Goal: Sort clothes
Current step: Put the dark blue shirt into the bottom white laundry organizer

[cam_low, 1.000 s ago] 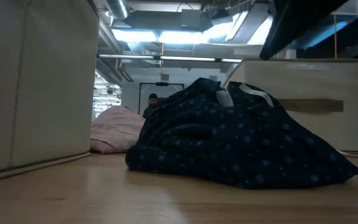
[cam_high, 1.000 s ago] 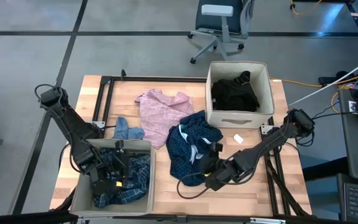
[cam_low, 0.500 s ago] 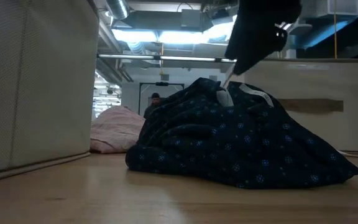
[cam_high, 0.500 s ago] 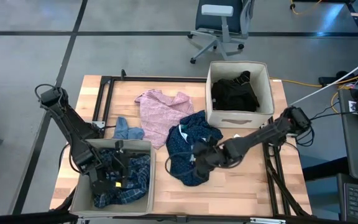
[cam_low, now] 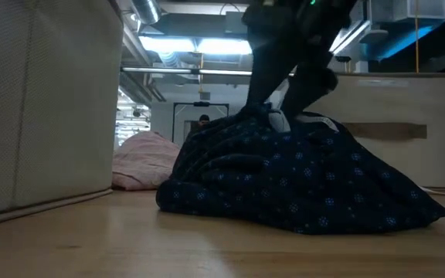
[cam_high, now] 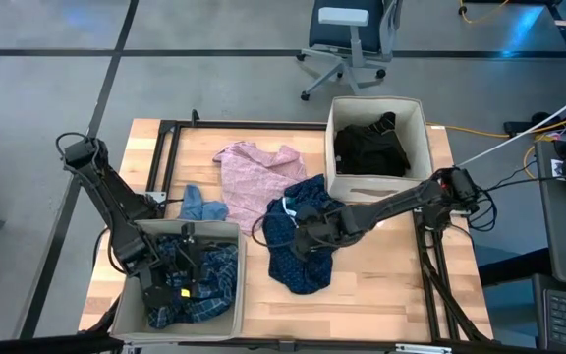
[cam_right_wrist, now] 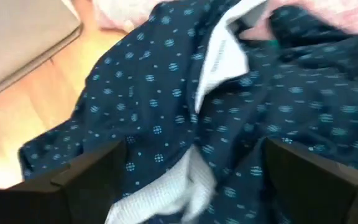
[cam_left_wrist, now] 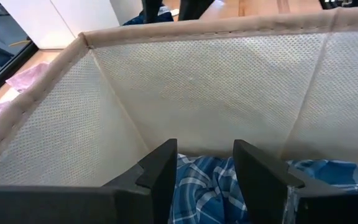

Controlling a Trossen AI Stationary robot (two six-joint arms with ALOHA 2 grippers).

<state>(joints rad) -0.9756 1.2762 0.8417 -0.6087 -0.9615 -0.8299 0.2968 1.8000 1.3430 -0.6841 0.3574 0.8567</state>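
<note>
Sitting at the lower left of the high view, the left hand [cam_high: 177, 278] hangs inside the near beige bin [cam_high: 226, 228], fingers [cam_left_wrist: 160, 168] parted and holding nothing, just above the blue-white plaid shirt [cam_high: 214, 275] lying in it. A small blue denim item [cam_high: 202, 206] lies on the bench [cam_high: 381, 295] above that bin. Centre frame, the pink patterned top [cam_high: 254, 177] touches the dark dotted shirt [cam_high: 303, 265]. On that shirt's upper part the right hand [cam_high: 303, 236] is spread wide, gripping nothing. Upper right, black pieces [cam_high: 371, 147] fill the far bin [cam_high: 376, 185].
</note>
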